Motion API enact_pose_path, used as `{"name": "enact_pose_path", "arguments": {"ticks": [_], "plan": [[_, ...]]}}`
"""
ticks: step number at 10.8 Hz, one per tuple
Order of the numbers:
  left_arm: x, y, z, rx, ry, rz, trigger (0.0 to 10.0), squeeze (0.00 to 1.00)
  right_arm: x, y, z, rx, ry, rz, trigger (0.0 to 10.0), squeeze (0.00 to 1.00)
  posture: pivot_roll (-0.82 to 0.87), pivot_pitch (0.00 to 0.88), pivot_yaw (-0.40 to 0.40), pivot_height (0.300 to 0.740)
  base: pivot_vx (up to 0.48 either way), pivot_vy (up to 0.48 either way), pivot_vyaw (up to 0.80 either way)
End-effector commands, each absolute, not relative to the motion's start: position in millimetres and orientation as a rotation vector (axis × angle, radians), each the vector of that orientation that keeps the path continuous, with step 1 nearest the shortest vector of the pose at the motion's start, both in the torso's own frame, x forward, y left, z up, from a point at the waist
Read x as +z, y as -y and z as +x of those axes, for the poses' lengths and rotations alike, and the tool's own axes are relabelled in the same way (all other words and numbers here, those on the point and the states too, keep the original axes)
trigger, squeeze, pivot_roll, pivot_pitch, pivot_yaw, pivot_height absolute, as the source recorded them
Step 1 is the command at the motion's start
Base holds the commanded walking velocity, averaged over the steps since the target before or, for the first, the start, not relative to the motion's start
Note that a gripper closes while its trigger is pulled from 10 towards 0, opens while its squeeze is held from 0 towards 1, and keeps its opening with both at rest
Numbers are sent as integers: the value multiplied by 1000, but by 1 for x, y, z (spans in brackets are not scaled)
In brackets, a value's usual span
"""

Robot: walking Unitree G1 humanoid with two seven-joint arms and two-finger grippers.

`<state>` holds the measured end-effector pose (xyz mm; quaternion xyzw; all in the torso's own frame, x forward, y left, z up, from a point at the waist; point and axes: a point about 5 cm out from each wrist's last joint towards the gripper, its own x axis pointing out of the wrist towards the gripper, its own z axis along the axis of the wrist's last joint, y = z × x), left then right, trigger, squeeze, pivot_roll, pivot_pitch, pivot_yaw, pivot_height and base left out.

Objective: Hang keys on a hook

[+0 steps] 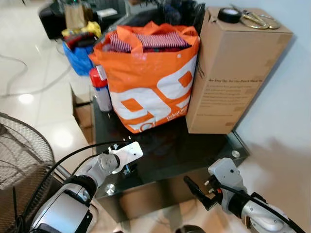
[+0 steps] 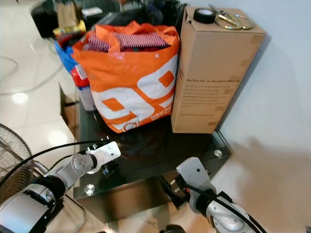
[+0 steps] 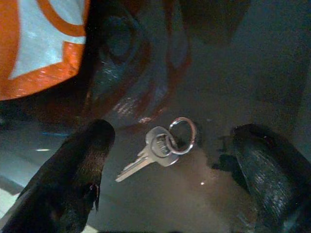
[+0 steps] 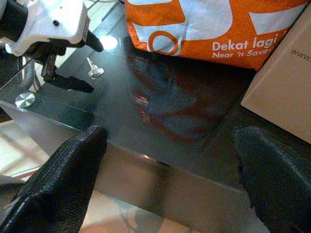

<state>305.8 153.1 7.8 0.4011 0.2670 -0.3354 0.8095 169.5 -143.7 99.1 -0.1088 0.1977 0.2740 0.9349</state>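
I have the left gripper (image 4: 80, 63) low over the near left part of the dark glass table (image 1: 194, 150), its two fingers spread apart with the keys (image 3: 158, 150) lying flat on the glass between them, not touching either finger (image 3: 80, 165). The keys are a silver key on a small ring, with the blade pointing away from the ring along the glass. From the right wrist I see the same keys as a small bright spot just beside the left fingertips, near the table's front edge and a round metal fitting (image 4: 24, 99) at the corner. My right gripper (image 1: 197, 190) sits off the table's front edge, higher than the top and well apart from the keys; its fingers are spread wide with nothing between them. Behind the keys on the table stands an orange bag (image 1: 150, 77) stuffed with striped cloth, and its reflection shows in the glass. A tall cardboard box (image 1: 233, 68) stands just beside the bag on the right, close to the white wall, with a roll of black tape (image 1: 228, 14) on its lid. A spray can (image 1: 100, 90) with a red top stands at the bag's left. A wire fan guard (image 1: 22, 160) is at my far left, on the floor side.
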Motion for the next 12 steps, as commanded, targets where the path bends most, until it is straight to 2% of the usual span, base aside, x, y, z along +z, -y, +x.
{"name": "enact_pose_path", "arguments": {"ticks": [1, 3, 4, 5, 7, 12], "plan": [[9, -153, 307, -709, -561, 866, 7490, 0, 103, 141, 166, 582, -405, -225, 10000, 0, -351, 100, -12, 740, 0, 0, 0], [6, -152, 306, -686, -572, 851, 6784, 0, 108, 142, 161, 589, -415, -229, 10000, 0, -372, 121, -37, 740, 0, 0, 0], [5, -154, 305, -676, -585, 849, 4471, 0, 108, 143, 158, 590, -425, -229, 10000, 0, -372, 123, -46, 740, 0, 0, 0], [3, -155, 303, -676, -607, 846, 3412, 0, 108, 142, 157, 595, -433, -228, 10000, 0, -371, 120, -51, 740, 0, 0, 0], [-1, -158, 301, -652, -645, 836, 0, 0, 108, 141, 157, 609, -441, -232, 10000, 0, -365, 111, -55, 740, 0, 0, 0], [-2, -160, 303, -528, -734, 778, 0, 0, 108, 148, 164, 645, -445, -272, 10000, 0, -354, 102, -53, 740, 0, 0, 0]]}}
